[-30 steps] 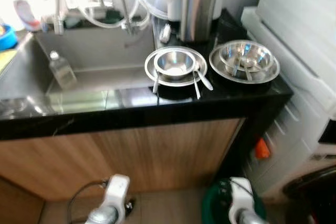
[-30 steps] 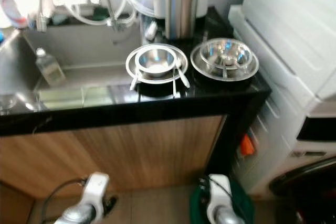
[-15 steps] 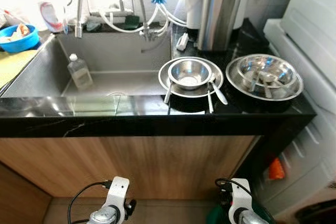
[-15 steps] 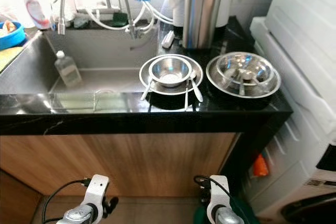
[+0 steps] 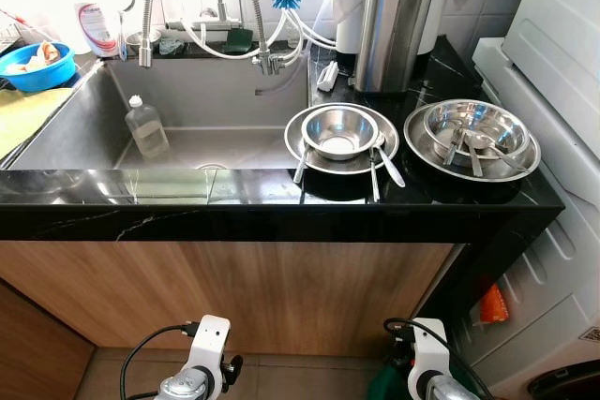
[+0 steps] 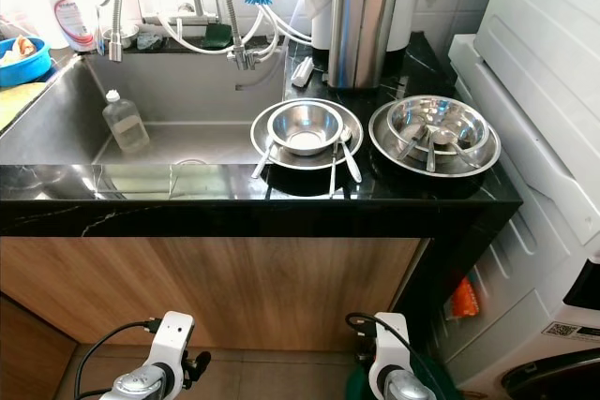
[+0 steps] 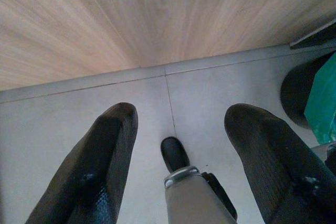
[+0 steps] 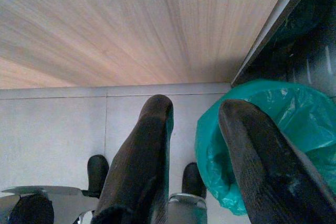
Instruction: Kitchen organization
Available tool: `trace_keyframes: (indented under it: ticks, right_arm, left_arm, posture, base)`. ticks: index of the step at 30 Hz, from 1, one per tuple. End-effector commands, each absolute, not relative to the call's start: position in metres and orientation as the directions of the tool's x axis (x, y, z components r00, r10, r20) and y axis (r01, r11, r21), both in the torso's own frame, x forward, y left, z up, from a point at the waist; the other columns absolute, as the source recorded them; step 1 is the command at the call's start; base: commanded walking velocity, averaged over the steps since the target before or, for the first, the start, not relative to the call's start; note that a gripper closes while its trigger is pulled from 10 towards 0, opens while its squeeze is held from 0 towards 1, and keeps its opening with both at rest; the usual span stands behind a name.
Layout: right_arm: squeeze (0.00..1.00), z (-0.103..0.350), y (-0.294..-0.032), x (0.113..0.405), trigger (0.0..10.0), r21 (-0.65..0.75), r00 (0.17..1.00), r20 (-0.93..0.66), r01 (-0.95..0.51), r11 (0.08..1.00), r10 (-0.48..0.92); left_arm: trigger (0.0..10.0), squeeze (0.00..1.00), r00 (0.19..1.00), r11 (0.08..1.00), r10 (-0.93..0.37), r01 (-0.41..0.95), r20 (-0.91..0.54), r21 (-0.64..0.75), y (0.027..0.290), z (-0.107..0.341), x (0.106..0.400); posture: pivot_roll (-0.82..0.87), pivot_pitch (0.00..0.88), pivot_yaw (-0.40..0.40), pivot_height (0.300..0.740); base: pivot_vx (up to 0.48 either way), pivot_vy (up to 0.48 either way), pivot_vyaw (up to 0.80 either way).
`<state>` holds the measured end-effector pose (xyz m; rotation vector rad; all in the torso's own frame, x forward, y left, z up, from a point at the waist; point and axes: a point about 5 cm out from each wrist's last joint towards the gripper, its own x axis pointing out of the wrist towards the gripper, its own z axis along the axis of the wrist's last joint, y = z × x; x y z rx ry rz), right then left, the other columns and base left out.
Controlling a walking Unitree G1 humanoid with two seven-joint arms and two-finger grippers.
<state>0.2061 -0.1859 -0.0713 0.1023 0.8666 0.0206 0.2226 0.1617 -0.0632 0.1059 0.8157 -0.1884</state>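
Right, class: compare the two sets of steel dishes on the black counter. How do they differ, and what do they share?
The left set sits beside the sink; the right set sits at the counter's outer end. The left set's spoons rest across the plate rim, the right set's lie inside the bowl. Both are a steel bowl on a steel plate.

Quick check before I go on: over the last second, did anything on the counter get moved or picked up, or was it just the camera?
Only the camera moved: the head view swung and sharpened as the robot settled before the black counter. The small steel bowl on its plate, the loose spoons and the wide steel bowl set with utensils lie as before. Left gripper and right gripper hang open near the floor, holding nothing.
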Motion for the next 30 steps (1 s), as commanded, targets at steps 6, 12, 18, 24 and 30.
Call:
trace_keyframes:
  ticks: [6,12,18,24,30]
  right_arm:
    - [0.00,-0.0710,-0.1844,0.2069,10.0,0.101,0.650,-0.758,0.024,0.995,0.061]
    - [0.00,-0.0710,-0.1836,0.2070,10.0,0.102,0.650,-0.758,0.021,0.995,0.064]
    - [0.00,-0.0720,-0.1824,0.2055,10.0,0.102,0.646,-0.760,0.013,0.995,0.069]
    - [0.00,-0.0728,-0.1809,0.2044,10.0,0.104,0.643,-0.762,0.009,0.995,0.073]
    - [0.00,-0.0722,-0.1799,0.2057,10.0,0.108,0.647,-0.759,0.014,0.994,0.074]
  left_arm:
    - [10.0,0.00,0.652,0.981,-0.121,0.194,-0.749,0.011,0.1658,-0.0664,0.2174]
    - [10.0,0.00,0.651,0.981,-0.122,0.196,-0.749,0.010,0.1660,-0.0663,0.2176]
    - [10.0,0.00,0.645,0.976,-0.130,0.218,-0.753,0.018,0.1663,-0.0668,0.2166]
    - [10.0,0.00,0.649,0.975,-0.131,0.222,-0.749,0.022,0.1680,-0.0649,0.2194]
    - [10.0,0.00,0.658,0.975,-0.130,0.221,-0.742,0.025,0.1682,-0.0626,0.2232]
  posture:
    - [-0.08,0.000,0.030,0.740]
    - [-0.09,0.000,0.036,0.740]
    - [-0.09,0.000,0.038,0.740]
    - [-0.09,0.000,0.045,0.740]
    - [-0.09,0.000,0.046,0.740]
  base:
    - [0.000,0.000,0.00]
    - [0.000,0.104,0.00]
    - [0.000,0.312,0.00]
    - [0.000,0.398,0.00]
    - [0.000,0.404,0.00]
